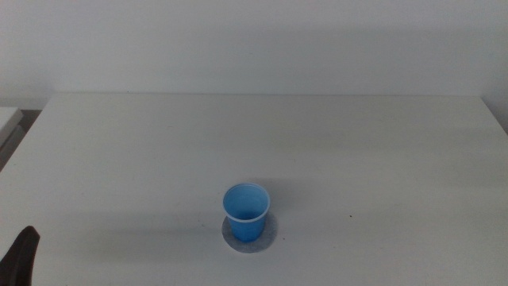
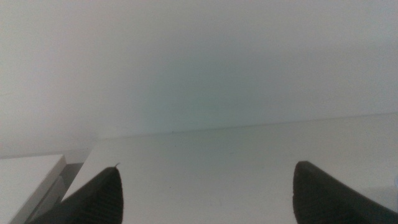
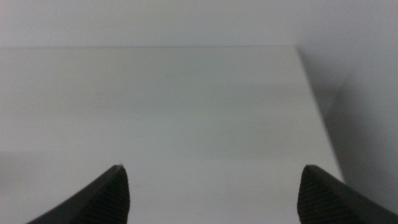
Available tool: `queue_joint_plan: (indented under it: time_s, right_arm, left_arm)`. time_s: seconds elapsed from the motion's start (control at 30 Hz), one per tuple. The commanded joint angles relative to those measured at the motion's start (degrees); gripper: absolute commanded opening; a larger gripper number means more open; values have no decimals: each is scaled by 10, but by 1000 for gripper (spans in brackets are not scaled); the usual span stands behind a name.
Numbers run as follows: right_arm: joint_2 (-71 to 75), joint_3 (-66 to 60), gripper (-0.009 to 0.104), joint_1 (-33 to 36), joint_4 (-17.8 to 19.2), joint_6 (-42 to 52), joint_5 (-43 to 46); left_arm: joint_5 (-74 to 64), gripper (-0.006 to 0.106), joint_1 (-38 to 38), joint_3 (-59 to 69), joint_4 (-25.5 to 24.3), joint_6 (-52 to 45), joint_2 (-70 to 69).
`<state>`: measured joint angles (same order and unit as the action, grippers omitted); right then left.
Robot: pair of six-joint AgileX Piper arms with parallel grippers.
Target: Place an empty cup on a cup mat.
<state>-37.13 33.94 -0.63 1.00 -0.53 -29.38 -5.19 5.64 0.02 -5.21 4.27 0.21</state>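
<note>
The bright blue cup [image 1: 246, 211] stands upright on the speckled grey cup mat [image 1: 270, 236], near the front middle of the table in the middle view. The cup is empty inside. My left gripper [image 2: 205, 186] is open and empty, with its jaws wide apart; one of its dark jaws shows at the bottom left corner of the middle view [image 1: 20, 254], well left of the cup. My right gripper [image 3: 214, 190] is open and empty and is out of the middle view. Neither wrist view shows the cup or the mat.
The white table [image 1: 262, 135] stretches back to a pale wall. A second white surface [image 1: 8, 119] stands beyond the table's left edge. The table's far right edge shows in the right wrist view [image 3: 317, 106].
</note>
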Motion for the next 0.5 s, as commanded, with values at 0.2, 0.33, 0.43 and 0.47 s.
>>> queue_joint_plan:
  time_s: [0.2,0.33,0.43,0.47]
  right_arm:
    - [61,-84,93,-5,30,5,122]
    - [125,-141,93,-5,33,5,125]
    - [173,-185,93,-5,33,5,125]
    - [191,-200,93,-5,33,5,125]
  left_arm:
    - [3,94,1,0,2,2,-2]
    - [3,94,1,0,2,2,-2]
    - [3,94,1,0,2,2,-2]
    - [3,94,1,0,2,2,-2]
